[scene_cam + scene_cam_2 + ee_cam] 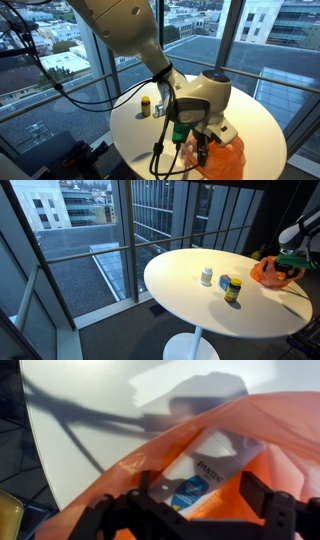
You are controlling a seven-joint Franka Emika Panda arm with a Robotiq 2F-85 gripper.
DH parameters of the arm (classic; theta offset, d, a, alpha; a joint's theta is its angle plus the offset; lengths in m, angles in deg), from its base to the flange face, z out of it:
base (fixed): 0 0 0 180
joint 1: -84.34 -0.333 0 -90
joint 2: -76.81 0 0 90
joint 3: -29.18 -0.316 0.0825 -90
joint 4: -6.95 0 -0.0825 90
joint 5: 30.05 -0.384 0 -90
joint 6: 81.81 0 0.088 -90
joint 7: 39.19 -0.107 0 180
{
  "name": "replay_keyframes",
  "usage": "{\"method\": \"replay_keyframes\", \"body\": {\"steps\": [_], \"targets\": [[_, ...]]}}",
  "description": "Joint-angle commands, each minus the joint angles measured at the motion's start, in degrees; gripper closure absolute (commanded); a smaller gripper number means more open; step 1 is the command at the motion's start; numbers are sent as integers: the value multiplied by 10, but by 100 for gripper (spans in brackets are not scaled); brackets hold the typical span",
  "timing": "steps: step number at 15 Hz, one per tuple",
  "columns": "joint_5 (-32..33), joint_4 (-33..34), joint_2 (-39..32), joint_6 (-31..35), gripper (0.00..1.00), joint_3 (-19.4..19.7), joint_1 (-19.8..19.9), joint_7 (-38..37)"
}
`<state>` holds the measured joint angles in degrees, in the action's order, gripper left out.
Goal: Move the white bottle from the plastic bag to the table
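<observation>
Exterior view: the gripper (200, 148) hangs low over the orange plastic bag (228, 160), at the 5 o'clock edge of the round table (130, 125). A yellow jar (146, 106) stands well apart at 10 o'clock. Can't read the jaws from here.

Exterior view, other angle: the plastic bag (268, 273) sits at the table's (190, 310) 2 o'clock rim, with the gripper (290, 264) right over it. A small white jar (207, 276) and the yellow jar (231, 288) stand near the centre.

Wrist view: the gripper (197, 484) is spread wide and holds nothing. The white bottle (205, 472) lies inside the plastic bag (280, 430), between the fingers at 6 o'clock.

Progress, my read: approach done. Grasp, lift-out and set-down are all left.
</observation>
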<state>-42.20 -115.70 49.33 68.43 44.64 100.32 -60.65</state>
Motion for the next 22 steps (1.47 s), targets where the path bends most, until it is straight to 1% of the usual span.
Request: {"method": "replay_keyframes", "body": {"steps": [1,4,5,6,22], "targets": [[-10,13,-2,-2,40,2,-2,0],[-9,13,5,-3,66,3,-2,3],[-9,13,9,-4,73,2,-1,5],[-9,13,13,-5,75,2,0,6],[2,-6,120,9,76,7,-5,15]]}}
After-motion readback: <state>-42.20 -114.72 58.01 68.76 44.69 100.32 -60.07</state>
